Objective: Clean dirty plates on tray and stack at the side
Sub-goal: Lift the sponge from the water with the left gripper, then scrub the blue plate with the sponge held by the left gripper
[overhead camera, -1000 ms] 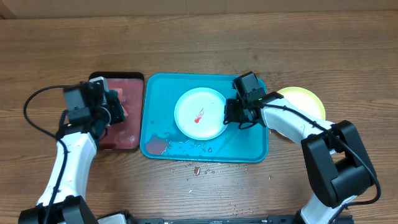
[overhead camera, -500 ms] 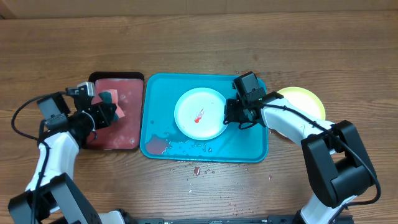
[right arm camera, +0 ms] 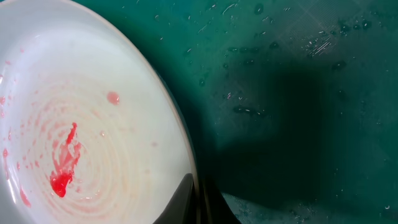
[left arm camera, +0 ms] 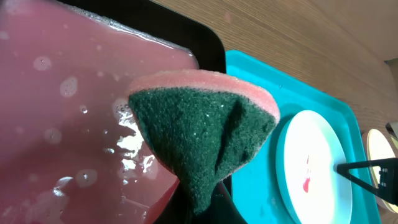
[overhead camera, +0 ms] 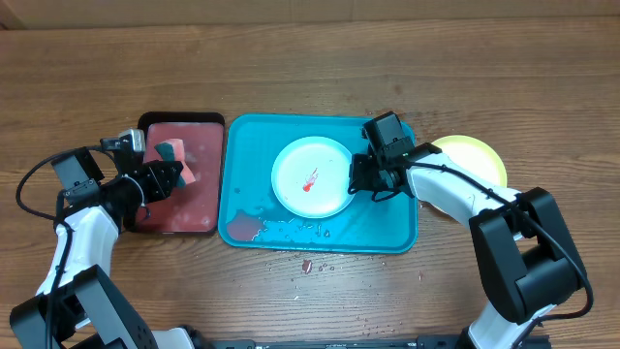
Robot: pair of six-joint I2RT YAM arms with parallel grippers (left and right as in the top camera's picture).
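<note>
A white plate (overhead camera: 312,176) with a red sauce smear lies in the turquoise tray (overhead camera: 387,225); it also shows in the right wrist view (right arm camera: 81,124) and the left wrist view (left arm camera: 314,168). My right gripper (overhead camera: 356,180) is shut on the white plate's right rim (right arm camera: 194,190). A lime-green plate (overhead camera: 475,155) lies on the table right of the tray, partly under the right arm. The cyan plate is not in view. My left gripper (overhead camera: 167,173) is shut on a pink-and-green sponge (left arm camera: 199,124), held above the reddish tray's middle.
A black-rimmed tray (overhead camera: 194,199) of pinkish soapy water (left arm camera: 56,112) stands left of the turquoise tray. Water and red spots lie on the tray floor (overhead camera: 291,231) and on the table (overhead camera: 308,264) in front of it.
The left arm tilted back but kept the sponge above the soapy water; it still hangs over that tray's middle. The right arm and white plate have not moved.
</note>
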